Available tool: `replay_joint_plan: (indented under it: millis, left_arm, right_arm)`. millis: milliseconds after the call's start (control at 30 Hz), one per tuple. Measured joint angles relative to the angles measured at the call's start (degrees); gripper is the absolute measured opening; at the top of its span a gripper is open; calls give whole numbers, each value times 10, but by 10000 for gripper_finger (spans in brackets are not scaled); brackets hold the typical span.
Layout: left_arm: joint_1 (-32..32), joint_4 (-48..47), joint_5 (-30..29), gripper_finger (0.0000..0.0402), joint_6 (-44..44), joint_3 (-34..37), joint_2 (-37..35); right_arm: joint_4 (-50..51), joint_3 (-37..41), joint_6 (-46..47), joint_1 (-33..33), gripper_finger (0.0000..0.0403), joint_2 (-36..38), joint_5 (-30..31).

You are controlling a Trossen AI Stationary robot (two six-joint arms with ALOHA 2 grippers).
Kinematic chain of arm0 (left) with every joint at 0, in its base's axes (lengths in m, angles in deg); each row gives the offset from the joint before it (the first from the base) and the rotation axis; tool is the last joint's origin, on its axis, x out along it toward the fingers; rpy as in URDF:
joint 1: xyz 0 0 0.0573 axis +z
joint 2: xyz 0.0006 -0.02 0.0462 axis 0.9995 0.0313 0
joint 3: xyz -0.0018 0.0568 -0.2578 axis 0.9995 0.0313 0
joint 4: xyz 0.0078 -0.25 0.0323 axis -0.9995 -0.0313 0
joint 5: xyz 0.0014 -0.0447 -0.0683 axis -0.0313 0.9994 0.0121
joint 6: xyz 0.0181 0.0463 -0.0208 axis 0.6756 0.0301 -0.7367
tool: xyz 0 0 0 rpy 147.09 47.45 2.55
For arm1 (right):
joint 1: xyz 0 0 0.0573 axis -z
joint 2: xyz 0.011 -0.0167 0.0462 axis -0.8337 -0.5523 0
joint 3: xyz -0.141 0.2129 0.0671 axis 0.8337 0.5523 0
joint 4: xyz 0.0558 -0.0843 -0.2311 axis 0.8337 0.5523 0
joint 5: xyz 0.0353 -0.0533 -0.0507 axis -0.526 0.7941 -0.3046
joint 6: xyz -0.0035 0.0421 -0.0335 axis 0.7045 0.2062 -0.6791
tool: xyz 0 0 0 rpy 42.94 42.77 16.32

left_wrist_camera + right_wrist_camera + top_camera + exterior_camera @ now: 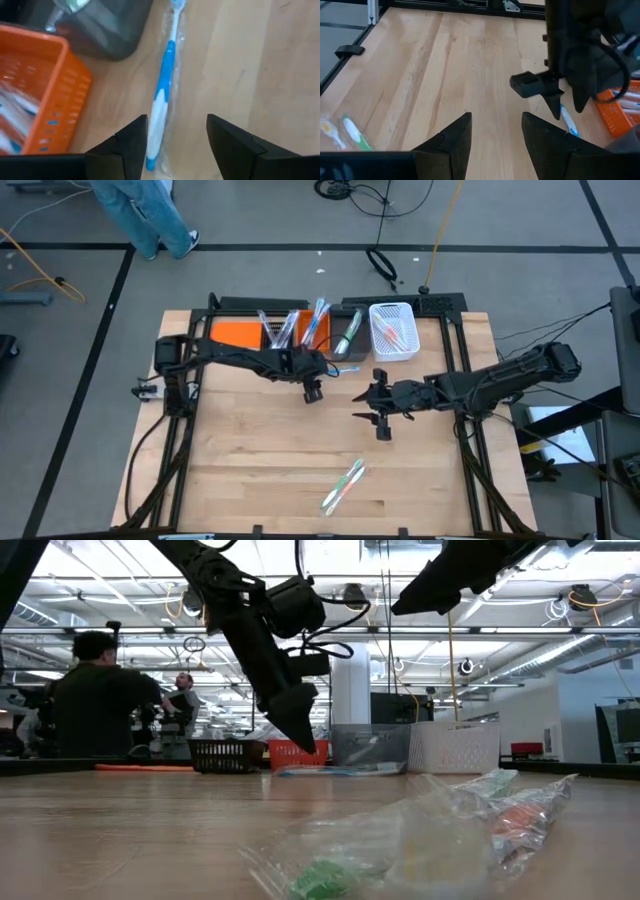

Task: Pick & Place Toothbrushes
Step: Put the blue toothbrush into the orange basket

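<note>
Pale wooden tabletop (250, 470); behind it, an open workshop hall with people. Beside the orange bin (40, 90), the left claw (175, 145) stands released over a wrapped blue toothbrush (162, 95). The right claw (495, 135) hangs released mid-tabletop; the wrapped toothbrushes (420, 840) near the low camera blur.

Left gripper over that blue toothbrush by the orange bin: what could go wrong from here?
1. The blue toothbrush lies on the table beside the orange bin, not in it; the open left gripper may leave it behind.
2. Its clear wrapper may slip in a regrasp.
3. The dark bin is close; the fingers could bump it.
</note>
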Motion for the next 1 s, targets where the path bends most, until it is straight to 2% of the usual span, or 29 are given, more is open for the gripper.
replay_joint_plan:
  millis: [433,667,767,933,1000]
  left_arm:
    - [28,13,2,209,-5,1,43]
    - [36,15,50,202,-18,0,52]
    - [35,13,53,165,-18,0,53]
    - [33,13,60,44,-19,0,53]
    - [32,13,60,20,-23,0,53]
  right_arm:
    - [-1,0,-5,-17,165,0,0]
    - [0,0,-5,-17,164,0,1]
    - [0,0,-5,-17,165,0,1]
    - [0,0,-5,-17,165,0,1]
    - [-9,7,-5,-17,164,0,1]
